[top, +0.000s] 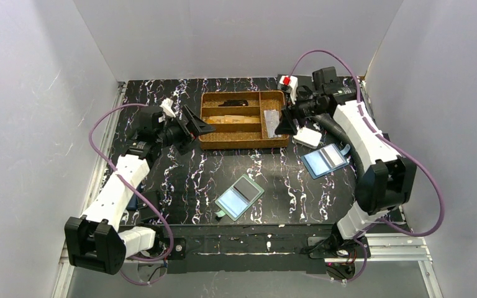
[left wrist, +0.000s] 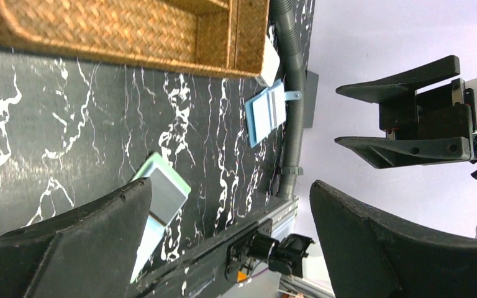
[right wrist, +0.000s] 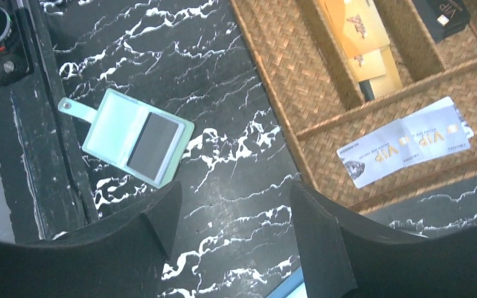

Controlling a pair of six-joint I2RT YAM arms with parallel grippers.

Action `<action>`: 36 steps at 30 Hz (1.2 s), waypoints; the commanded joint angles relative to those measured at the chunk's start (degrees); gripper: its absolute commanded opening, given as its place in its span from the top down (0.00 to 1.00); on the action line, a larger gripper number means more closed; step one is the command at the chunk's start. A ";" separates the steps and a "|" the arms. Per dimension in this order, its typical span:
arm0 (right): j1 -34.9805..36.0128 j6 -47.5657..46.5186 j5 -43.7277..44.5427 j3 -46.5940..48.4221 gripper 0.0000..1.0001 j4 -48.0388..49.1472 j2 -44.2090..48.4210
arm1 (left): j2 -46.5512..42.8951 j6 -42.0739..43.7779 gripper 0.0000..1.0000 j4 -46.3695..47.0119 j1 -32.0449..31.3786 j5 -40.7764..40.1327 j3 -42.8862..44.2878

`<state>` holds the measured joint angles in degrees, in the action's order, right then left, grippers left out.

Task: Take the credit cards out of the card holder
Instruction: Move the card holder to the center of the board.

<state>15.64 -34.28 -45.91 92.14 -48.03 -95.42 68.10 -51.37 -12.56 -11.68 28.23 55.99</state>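
The teal-green card holder (top: 240, 197) (right wrist: 133, 136) (left wrist: 161, 192) lies open on the table near the front edge. One of its pockets looks pale and the other dark grey. In the wicker tray (top: 243, 144) lie orange-gold credit cards (right wrist: 355, 34) (top: 233, 119), a dark card (right wrist: 442, 12) and two silver VIP cards (right wrist: 404, 149) (top: 272, 119). My right gripper (top: 284, 124) (right wrist: 236, 205) hangs open over the tray's front right corner with nothing between its fingers. Left of the tray my left gripper (top: 200, 127) (left wrist: 230, 211) is wide open and holds nothing.
A blue holder (top: 325, 160) (left wrist: 267, 115) with greyish panels lies right of centre. A white box (top: 308, 137) sits between it and the tray. A red and white part is mounted on my right gripper. White walls enclose the table on three sides.
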 commanded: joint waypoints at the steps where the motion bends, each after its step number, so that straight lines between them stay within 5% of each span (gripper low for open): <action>1: -1.65 -2.40 0.97 -4.75 0.27 -0.70 5.46 | -4.83 1.81 0.02 -5.04 0.34 3.36 -1.68; 11: -9.24 -13.42 6.78 -7.80 0.26 -11.77 8.94 | -7.32 7.49 0.02 -8.39 0.08 6.08 -5.63; 22: -9.84 -9.85 7.28 -15.89 0.24 -10.14 18.93 | -9.30 7.66 0.02 -9.37 -2.55 6.56 -7.17; 36: -9.84 -5.11 0.27 -19.87 0.17 -10.36 20.90 | -10.05 0.24 0.02 -18.63 -25.42 -14.05 -3.70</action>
<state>6.02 -40.71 -41.91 73.60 -56.97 -74.35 58.46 -49.17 -26.24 -33.91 21.39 49.23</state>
